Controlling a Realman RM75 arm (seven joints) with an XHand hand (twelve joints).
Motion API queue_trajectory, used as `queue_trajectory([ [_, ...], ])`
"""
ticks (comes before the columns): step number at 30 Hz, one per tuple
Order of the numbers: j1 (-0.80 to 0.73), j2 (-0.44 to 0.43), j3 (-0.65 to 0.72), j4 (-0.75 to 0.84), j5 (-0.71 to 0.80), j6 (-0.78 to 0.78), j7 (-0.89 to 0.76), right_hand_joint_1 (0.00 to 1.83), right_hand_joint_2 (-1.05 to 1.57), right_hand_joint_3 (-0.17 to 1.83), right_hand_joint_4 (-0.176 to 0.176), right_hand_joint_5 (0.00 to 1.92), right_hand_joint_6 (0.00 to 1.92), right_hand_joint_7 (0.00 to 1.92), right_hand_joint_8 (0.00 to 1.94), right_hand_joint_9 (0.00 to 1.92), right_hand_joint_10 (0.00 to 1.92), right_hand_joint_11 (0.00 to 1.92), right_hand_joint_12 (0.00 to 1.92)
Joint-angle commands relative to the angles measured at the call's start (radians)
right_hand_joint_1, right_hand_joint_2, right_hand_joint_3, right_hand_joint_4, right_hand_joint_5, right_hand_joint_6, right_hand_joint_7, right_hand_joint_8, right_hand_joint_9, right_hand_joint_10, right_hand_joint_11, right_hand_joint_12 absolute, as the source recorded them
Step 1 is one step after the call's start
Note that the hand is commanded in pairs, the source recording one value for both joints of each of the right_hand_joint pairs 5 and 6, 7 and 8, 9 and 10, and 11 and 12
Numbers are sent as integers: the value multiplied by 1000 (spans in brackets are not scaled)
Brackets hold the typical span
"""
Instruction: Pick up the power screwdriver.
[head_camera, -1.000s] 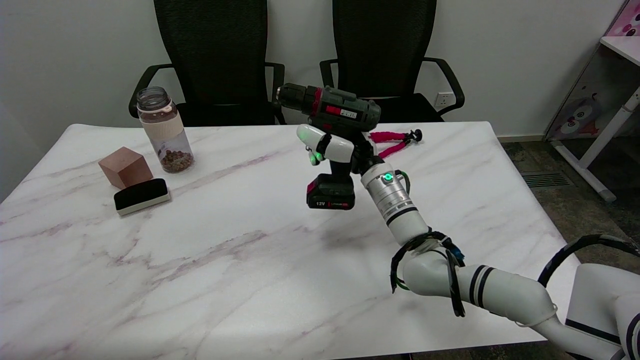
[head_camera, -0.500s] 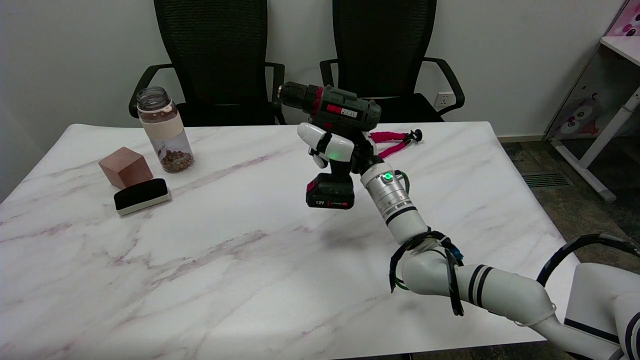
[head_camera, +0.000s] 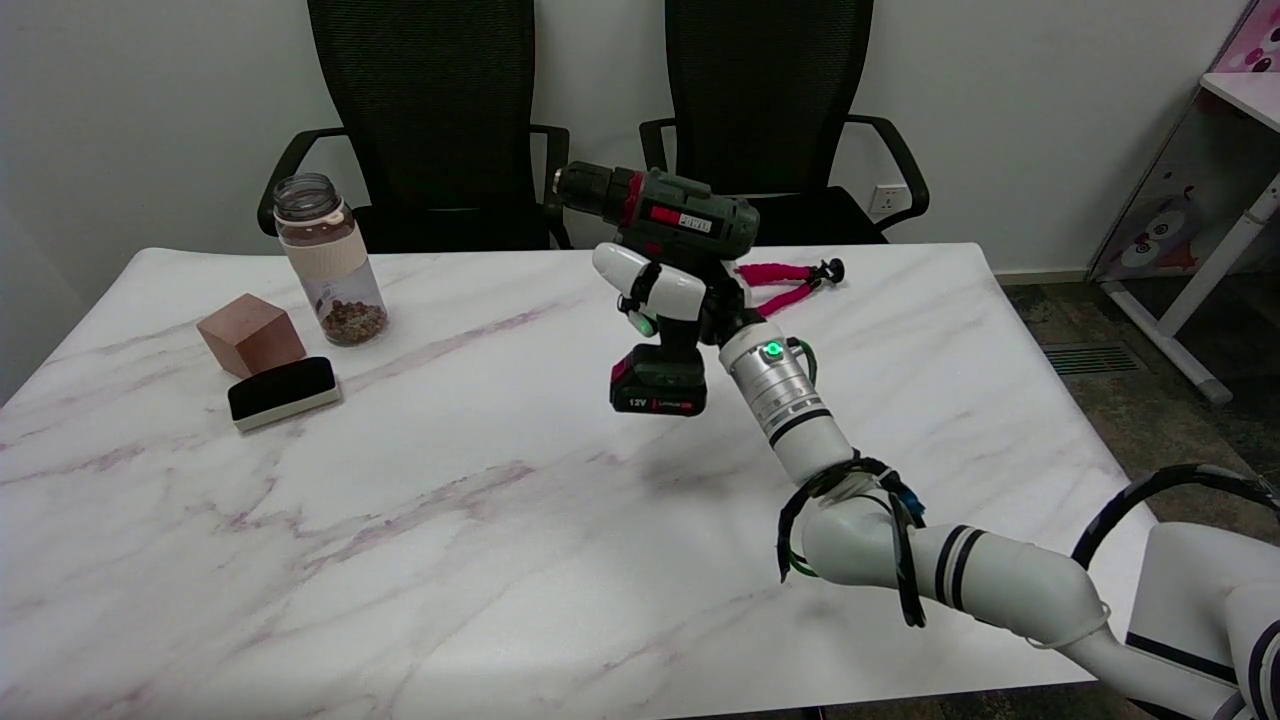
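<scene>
Head view: the right hand grips the screwdriver by its handle, fingers wrapped round it, holding it upright in the air above the table, chuck pointing left. The hand hides most of the handle; the battery base shows below.

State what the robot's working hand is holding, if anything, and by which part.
The right hand holds the power screwdriver by its handle, between the motor body above and the battery pack below, clear of the table.

Dark green power screwdriver upright, lifted above table, chuck pointing left.
</scene>
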Motion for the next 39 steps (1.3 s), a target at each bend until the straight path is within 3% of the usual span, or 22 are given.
queue_trajectory([
  [1,4,-2,-4,-6,3,-8,0,915,1067,792,2,1459,1459,1459,1459,1851,1851,1679,1679],
  [9,5,-13,-10,-9,3,-7,0,914,1068,798,2,1469,1469,1469,1469,1858,1858,1705,1705],
  [11,3,-13,-12,-10,3,-4,0,896,1069,799,48,1470,1470,1470,1470,1858,1858,1709,1709],
  [25,2,-15,-13,-26,3,-8,0,885,1092,812,28,1489,1489,1489,1489,1910,1910,1745,1745],
  [38,13,-15,-13,-26,3,-20,0,863,1089,855,36,1507,1507,1507,1507,1920,1920,1875,1875],
  [39,13,-15,-13,-26,3,-22,0,869,1086,857,104,1506,1506,1506,1506,1920,1920,1877,1877],
])
